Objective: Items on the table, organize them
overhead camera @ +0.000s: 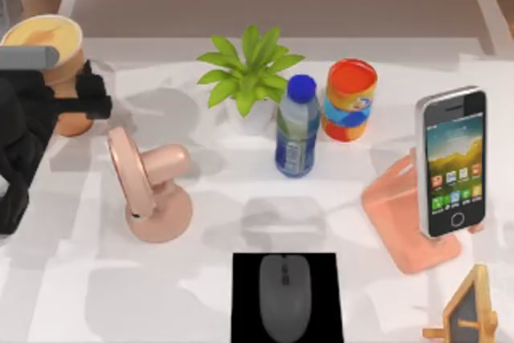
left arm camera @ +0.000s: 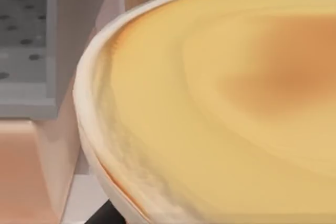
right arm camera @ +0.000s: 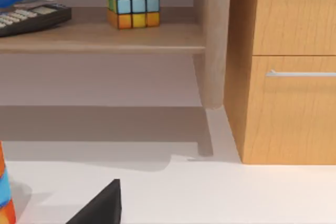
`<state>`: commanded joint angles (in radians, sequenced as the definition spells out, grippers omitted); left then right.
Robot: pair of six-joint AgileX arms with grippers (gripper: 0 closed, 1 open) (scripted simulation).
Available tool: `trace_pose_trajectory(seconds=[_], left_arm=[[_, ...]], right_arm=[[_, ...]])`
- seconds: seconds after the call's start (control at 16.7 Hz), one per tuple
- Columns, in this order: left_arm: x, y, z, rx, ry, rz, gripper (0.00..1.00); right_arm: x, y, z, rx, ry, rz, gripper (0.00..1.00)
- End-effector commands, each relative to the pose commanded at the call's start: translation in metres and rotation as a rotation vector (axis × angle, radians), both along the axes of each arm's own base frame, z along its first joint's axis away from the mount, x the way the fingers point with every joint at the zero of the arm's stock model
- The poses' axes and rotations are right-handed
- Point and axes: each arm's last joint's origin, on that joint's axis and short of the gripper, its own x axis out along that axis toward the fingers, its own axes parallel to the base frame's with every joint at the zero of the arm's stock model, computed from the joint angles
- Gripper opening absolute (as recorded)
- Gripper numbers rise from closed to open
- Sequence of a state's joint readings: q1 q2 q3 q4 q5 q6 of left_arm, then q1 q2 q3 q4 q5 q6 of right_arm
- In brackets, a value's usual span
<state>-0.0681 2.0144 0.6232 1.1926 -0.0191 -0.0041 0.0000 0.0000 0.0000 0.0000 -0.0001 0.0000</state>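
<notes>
Orange cup [overhead camera: 56,62] upright at table [overhead camera: 201,222] far left, left end effector [overhead camera: 88,94] clamped on it, yellow top facing up.

Matt grey plastic mouse [overhead camera: 284,295], glossy glass-fronted smartphone [overhead camera: 452,162], wooden shelf [right arm camera: 105,38], perhaps smooth ceramic cup [overhead camera: 50,54].

A white desk [overhead camera: 217,295] under soft, patchy shadows — behind it a wooden shelf [right arm camera: 100,39] and a drawer cabinet [right arm camera: 289,66].
</notes>
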Motion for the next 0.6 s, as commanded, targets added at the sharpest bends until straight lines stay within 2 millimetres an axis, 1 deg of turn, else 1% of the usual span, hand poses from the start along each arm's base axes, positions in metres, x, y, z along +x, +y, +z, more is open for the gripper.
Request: trace_pose_trajectory(seconds=[0.36,0.42,0.6], left_arm=[[0.0000,0.0000,0.0000,0.000,0.000,0.000,0.02],[0.0000,0.0000,0.0000,0.000,0.000,0.000,0.00],[0.0000,0.0000,0.0000,0.000,0.000,0.000,0.00]], right_arm=[[0.0000,0.0000,0.0000,0.000,0.000,0.000,1.00],[0.0000,0.0000,0.0000,0.000,0.000,0.000,1.00],[0.0000,0.0000,0.0000,0.000,0.000,0.000,1.00]])
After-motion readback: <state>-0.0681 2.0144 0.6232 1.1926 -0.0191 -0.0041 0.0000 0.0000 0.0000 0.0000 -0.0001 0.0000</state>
